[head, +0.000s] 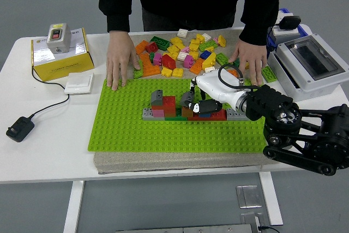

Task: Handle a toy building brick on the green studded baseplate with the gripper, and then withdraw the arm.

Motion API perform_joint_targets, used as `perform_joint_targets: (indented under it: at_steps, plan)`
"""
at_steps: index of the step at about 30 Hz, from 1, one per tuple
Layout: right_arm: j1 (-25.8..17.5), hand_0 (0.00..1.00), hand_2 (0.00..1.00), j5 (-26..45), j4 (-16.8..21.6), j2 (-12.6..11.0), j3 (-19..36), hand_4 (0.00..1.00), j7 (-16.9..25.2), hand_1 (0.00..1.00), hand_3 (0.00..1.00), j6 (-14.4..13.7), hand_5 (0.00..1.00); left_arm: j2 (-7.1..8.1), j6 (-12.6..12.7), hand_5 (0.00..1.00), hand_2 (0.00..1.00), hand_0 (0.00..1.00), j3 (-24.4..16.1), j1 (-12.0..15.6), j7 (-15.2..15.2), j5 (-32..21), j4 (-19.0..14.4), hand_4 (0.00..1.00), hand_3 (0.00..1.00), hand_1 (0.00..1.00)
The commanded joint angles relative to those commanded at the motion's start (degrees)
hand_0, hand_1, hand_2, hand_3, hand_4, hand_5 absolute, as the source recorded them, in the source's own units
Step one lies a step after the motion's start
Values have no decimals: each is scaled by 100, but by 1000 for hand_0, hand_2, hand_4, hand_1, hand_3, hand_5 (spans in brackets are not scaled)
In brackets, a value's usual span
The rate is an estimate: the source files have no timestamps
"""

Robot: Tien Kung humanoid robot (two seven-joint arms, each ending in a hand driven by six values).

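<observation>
The right hand [197, 100] reaches in over the green studded baseplate [125, 129], fingers curled down at the dark grey brick near the middle of the small brick build [166, 107] at the plate's middle; whether they truly clamp a brick cannot be told. At the far side a person's two hands [121, 58] press flat at the baseplate's back edge, flanking the loose brick pile [182, 53] on the tabletop [49, 135].
</observation>
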Motion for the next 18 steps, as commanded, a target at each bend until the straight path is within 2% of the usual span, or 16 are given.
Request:
perform_joint_targets:
  at_steps: [18]
  plan:
    - [387, 72, 407, -52, -216, -47, -502, 580, 421, 117, 549, -238, 612, -11, -3, 666, 604, 666, 3, -20, -4, 9, 0, 252, 651, 636]
